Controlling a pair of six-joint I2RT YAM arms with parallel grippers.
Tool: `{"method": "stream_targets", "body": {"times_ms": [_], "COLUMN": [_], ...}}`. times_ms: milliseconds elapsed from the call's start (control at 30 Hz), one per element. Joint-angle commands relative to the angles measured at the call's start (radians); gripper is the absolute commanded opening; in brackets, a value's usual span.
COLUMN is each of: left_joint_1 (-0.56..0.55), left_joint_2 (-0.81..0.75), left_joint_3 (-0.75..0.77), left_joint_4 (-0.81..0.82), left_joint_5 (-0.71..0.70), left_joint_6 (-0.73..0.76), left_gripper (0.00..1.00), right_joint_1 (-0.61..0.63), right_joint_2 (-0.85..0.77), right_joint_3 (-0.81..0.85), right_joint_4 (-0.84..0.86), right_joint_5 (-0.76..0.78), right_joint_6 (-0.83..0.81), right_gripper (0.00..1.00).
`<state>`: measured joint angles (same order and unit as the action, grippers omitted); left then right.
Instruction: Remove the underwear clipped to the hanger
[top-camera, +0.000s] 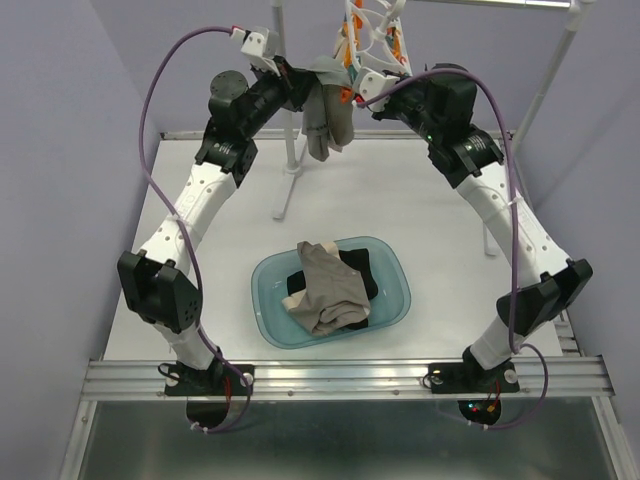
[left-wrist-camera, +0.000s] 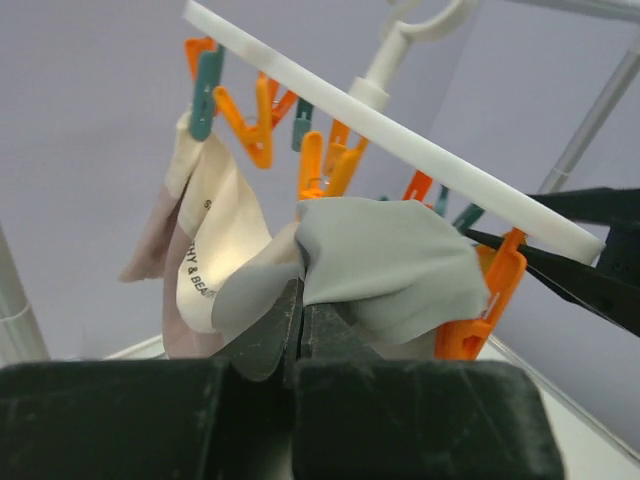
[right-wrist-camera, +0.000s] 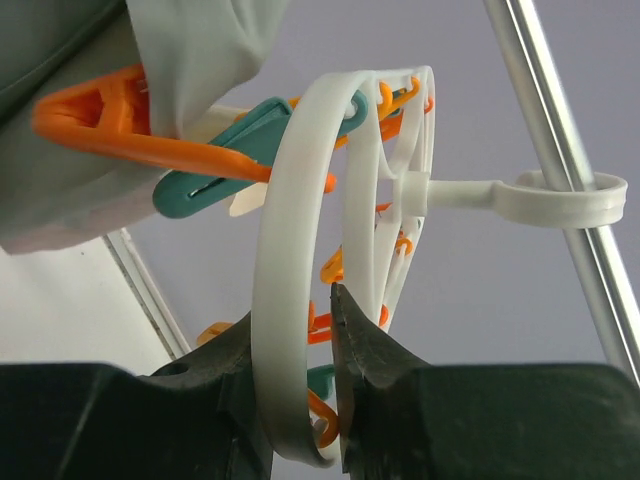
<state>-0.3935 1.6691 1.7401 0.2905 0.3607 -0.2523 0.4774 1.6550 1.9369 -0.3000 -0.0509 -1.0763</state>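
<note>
The white hanger (top-camera: 372, 35) hangs at the top middle with orange and teal clothespins. A grey underwear (top-camera: 325, 120) hangs from it. My left gripper (top-camera: 300, 95) is shut on this grey underwear (left-wrist-camera: 390, 255), pinching its edge at the jaws (left-wrist-camera: 300, 292); an orange clothespin (left-wrist-camera: 485, 305) still clips it. A pale pink underwear (left-wrist-camera: 150, 245) hangs behind on a teal pin. My right gripper (top-camera: 377, 85) is shut on the hanger's ring (right-wrist-camera: 290, 250), a finger on each side (right-wrist-camera: 295, 312). A beige underwear (top-camera: 325, 290) and a black one (top-camera: 362, 272) lie in the basin.
The translucent teal basin (top-camera: 398, 268) sits mid-table. White rack poles stand behind, one at the back middle (top-camera: 290, 150) and one on the right (top-camera: 545, 85). The right wrist view shows a pole (right-wrist-camera: 560, 150) through the hanger's hook. Purple walls close in on both sides.
</note>
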Motion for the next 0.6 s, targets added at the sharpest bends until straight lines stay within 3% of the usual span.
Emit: {"method": "stream_targets", "body": {"times_ms": [0,367,567], "left_joint_1": [0.039,0.064,0.05], "left_joint_2": [-0.012,0.026,0.075], "left_joint_3": [0.001,0.009,0.097], "left_joint_4": [0.084,0.098,0.142], "left_joint_5": [-0.011,0.032,0.185], "left_joint_6": [-0.091,-0.192,-0.234], "left_gripper": [0.0,0.0,0.0], "right_joint_1": [-0.033,-0.042,-0.043], "right_joint_2": [-0.069,-0.095,-0.112], "right_joint_3": [-0.042,-0.084,-0.121], "right_joint_4": [0.059,0.071,0.075], "right_joint_5": [0.029,0.003,-0.024], "right_joint_6": [0.021,0.03,0.022], "right_gripper": [0.29,0.29,0.29]}}
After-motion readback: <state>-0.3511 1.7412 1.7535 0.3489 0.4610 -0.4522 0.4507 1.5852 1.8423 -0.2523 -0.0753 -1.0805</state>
